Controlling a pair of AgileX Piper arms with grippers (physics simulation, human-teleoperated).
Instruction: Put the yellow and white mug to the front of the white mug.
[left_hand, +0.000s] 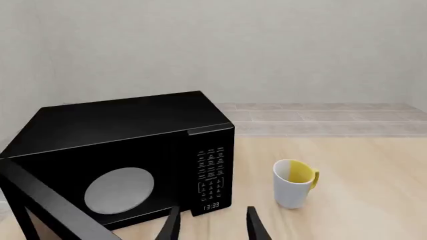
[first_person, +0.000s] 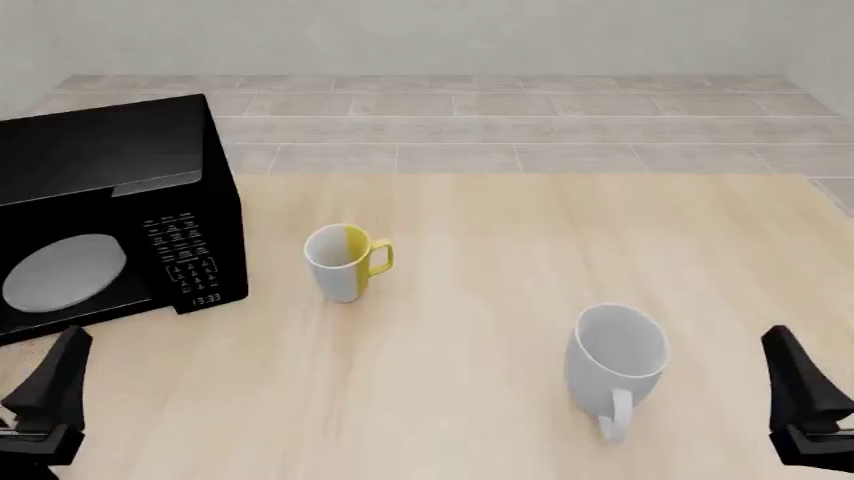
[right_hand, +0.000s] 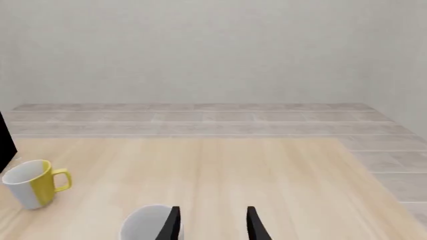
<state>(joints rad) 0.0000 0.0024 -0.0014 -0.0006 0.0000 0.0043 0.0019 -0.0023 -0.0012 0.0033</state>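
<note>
Zero progress: yellow mug stands beside microwave, well apart from white mug. Left claw and right claw both gape, empty. Grasp, carry, placement remain.

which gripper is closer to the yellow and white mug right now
Left. The left gripper sits low at the table's near-left corner, diagonally from the yellow and white mug; the right gripper is farther, at the near-right corner.

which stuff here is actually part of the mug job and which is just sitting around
Part of the job:
- yellow and white mug, upright, handle toward the right
- white mug, nearer the arms, on the right
- left gripper and right gripper, both open, holding nothing

Just there:
- black microwave, at the left
- wooden table
</note>
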